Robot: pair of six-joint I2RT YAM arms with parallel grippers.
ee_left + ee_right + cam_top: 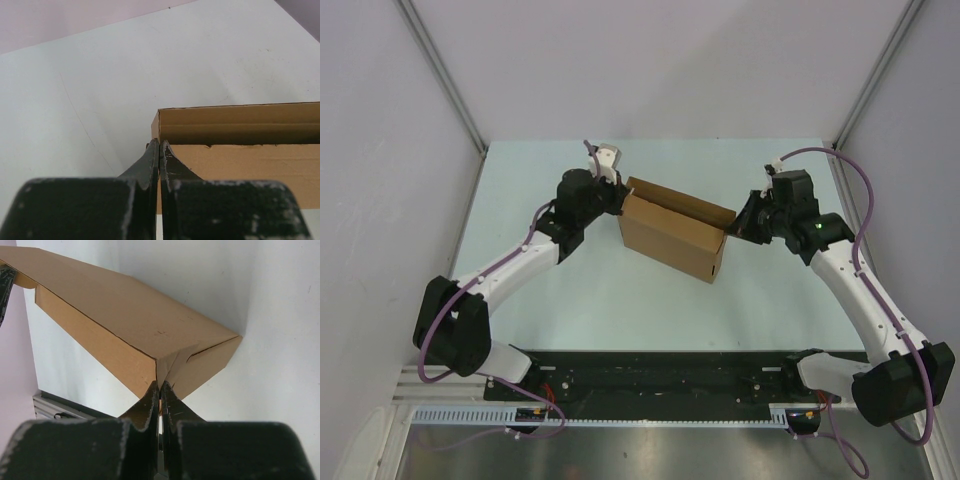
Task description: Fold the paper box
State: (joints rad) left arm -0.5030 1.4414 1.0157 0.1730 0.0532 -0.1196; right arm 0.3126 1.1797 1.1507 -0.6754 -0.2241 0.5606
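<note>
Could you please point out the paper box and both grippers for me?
paper box [665, 240]: top view, its near wall.
left gripper [159, 144]: left wrist view, between shut fingertips.
right gripper [160, 386]: right wrist view, between shut fingertips.

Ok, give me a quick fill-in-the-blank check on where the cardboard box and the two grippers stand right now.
1. The plain rectangular cardboard paper box is ____ in colour.
2. The left gripper has its jaws ____.
3. The right gripper has its tips at a ____ of the box.
4. In the left wrist view the box's top is ____, so its inside shows.

Missing words: brown; shut; corner; open
</note>
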